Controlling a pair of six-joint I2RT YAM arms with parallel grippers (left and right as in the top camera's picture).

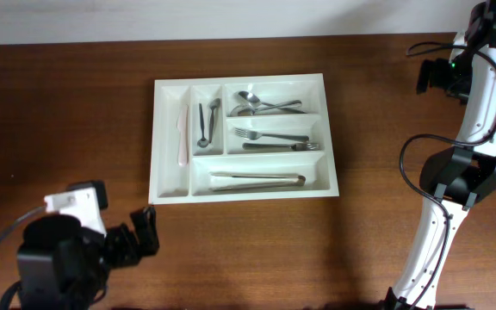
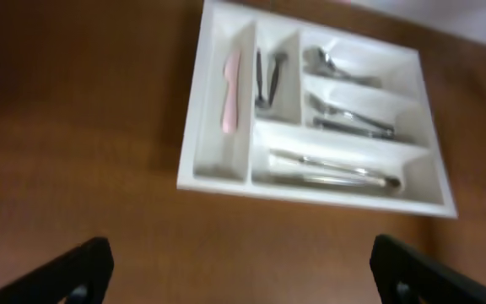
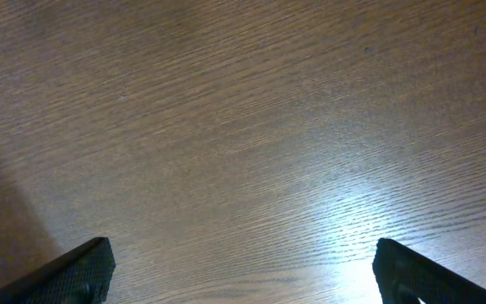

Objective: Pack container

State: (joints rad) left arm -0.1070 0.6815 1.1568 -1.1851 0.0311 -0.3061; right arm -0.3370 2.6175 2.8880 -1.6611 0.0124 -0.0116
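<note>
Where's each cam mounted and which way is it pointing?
Overhead: fixed above the table, looking straight down on the white cutlery tray; left arm lower left, right arm at right edge.
Left wrist: on the left arm, angled at the tray; left gripper open, fingertips in bottom corners.
Right wrist: on the right arm, facing bare wood; right gripper open, fingertips in bottom corners.
Shared: overhead and left wrist both show the tray, pink utensil and tongs.
</note>
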